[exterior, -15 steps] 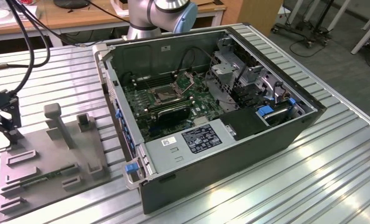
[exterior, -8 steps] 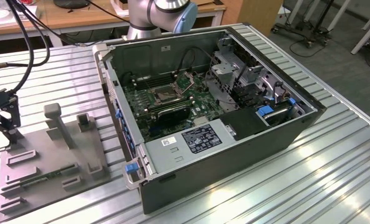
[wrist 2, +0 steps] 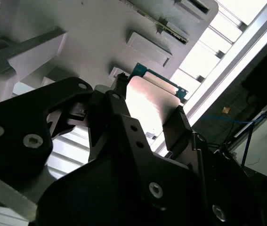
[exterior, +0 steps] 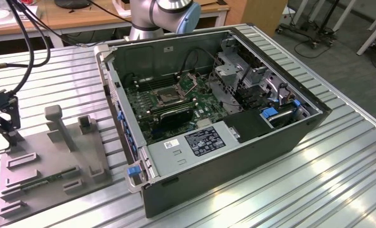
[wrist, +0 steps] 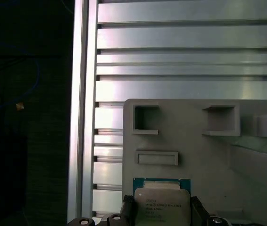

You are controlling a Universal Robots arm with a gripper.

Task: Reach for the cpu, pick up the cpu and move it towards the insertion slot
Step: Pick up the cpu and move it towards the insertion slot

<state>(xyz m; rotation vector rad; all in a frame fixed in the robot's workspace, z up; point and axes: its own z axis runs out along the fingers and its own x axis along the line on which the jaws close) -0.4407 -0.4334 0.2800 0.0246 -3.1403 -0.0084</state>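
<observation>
Second wrist view has my claw [wrist 2: 148, 113] clamped on the cpu [wrist 2: 147, 96]. My black fingers [wrist 2: 178, 123] press against two opposite edges of the chip, so its silvery-white top shows between them with a strip of green rim beyond. First wrist view gives the same grip: the square chip sits between my two fingertips, right over the grey fixture [wrist: 194, 150]. I cannot tell whether the chip rests in its recess or hangs just clear of it. The fixture's rectangular recesses lie just past the chip, and past them runs the ribbed aluminium table [wrist: 180, 61]. In the exterior view my wrist stands at nine o'clock, at the exterior view's left edge, above a corner of the fixture. The fixture spreads toward eight o'clock, with a narrow green circuit-board strip [exterior: 45, 181] lying in it. The open computer case [exterior: 251, 137] lies on its side in the middle of the table, well apart from my claw. Inside it, on the green motherboard [exterior: 204, 102], the insertion slot [exterior: 164, 97] sits a little toward eleven o'clock from the picture's middle, a dark square in a silvery frame. My arm's base [exterior: 159, 16] rises at twelve o'clock behind the case.
</observation>
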